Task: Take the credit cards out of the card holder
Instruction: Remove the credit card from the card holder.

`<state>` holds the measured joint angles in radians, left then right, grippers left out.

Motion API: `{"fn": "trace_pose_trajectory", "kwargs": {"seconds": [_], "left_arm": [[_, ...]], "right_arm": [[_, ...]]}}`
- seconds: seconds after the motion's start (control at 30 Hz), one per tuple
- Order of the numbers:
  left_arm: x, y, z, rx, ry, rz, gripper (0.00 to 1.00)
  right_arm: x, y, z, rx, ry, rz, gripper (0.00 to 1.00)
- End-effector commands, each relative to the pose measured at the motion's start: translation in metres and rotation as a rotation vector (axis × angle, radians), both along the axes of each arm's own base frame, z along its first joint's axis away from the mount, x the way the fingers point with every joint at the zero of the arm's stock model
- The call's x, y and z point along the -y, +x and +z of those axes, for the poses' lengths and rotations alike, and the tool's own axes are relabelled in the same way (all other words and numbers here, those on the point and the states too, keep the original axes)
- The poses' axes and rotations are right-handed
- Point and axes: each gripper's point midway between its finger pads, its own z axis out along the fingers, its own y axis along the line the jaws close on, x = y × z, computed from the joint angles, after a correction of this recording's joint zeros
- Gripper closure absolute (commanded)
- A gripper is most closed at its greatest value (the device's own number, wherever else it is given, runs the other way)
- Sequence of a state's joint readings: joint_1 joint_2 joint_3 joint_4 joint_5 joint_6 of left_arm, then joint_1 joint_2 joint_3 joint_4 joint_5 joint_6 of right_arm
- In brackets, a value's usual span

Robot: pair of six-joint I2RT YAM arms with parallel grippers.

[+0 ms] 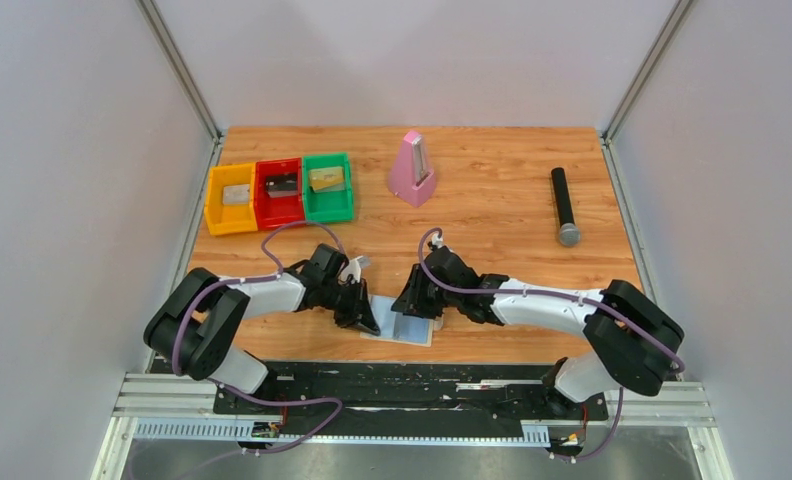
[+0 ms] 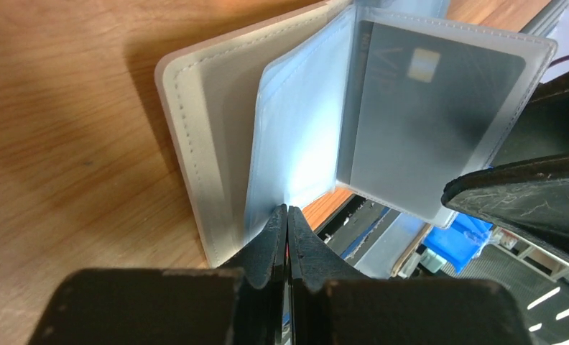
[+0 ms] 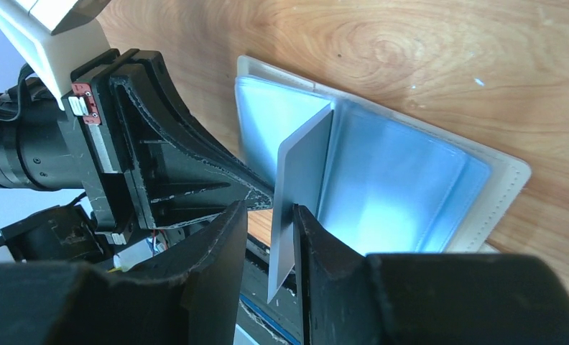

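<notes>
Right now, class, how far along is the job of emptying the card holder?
Looks done: the card holder lies open; what looks like a gold card sits in the green bin. In hand: left tool pinches a blue sleeve aside, right tool straddles the upright grey card, not yet clamped. Left: grip it and pull it from its sleeve.

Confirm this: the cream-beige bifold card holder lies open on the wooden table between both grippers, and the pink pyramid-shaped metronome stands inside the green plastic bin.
No. The pink pyramid-shaped metronome stands on the wooden table, to the right of the green plastic bin, not inside it, as the top external view shows. The rest holds.
</notes>
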<state>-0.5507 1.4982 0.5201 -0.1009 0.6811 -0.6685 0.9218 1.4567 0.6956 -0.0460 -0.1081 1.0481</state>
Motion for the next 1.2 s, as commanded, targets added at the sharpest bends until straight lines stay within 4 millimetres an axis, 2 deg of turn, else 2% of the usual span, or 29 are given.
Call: {"fn": "trace_pose_trajectory", "kwargs": {"seconds": [0.0, 0.33, 0.47, 0.6, 0.8, 1.17], "left_arm": [[-0.003, 0.005, 0.01, 0.051, 0.019, 0.033, 0.93], [-0.019, 0.026, 0.043, 0.15, 0.098, 0.163, 0.88], [-0.023, 0.032, 0.055, 0.178, 0.089, 0.194, 0.86], [-0.019, 0.034, 0.061, 0.183, 0.064, 0.177, 0.86], [-0.013, 0.036, 0.059, 0.193, 0.038, 0.152, 0.86], [-0.01, 0.038, 0.032, 0.165, 0.058, 0.111, 0.9]], "right_arm": [[-0.022, 0.004, 0.021, 0.032, 0.086, 0.048, 0.69], [-0.04, 0.009, 0.025, 0.03, 0.11, 0.09, 0.69], [-0.039, 0.008, 0.028, 0.044, 0.107, 0.106, 0.69], [-0.034, 0.005, 0.027, 0.057, 0.094, 0.121, 0.69], [-0.026, 0.005, 0.016, 0.053, 0.061, 0.108, 0.69], [-0.016, 0.011, -0.005, 0.038, -0.002, 0.063, 0.73]]}}
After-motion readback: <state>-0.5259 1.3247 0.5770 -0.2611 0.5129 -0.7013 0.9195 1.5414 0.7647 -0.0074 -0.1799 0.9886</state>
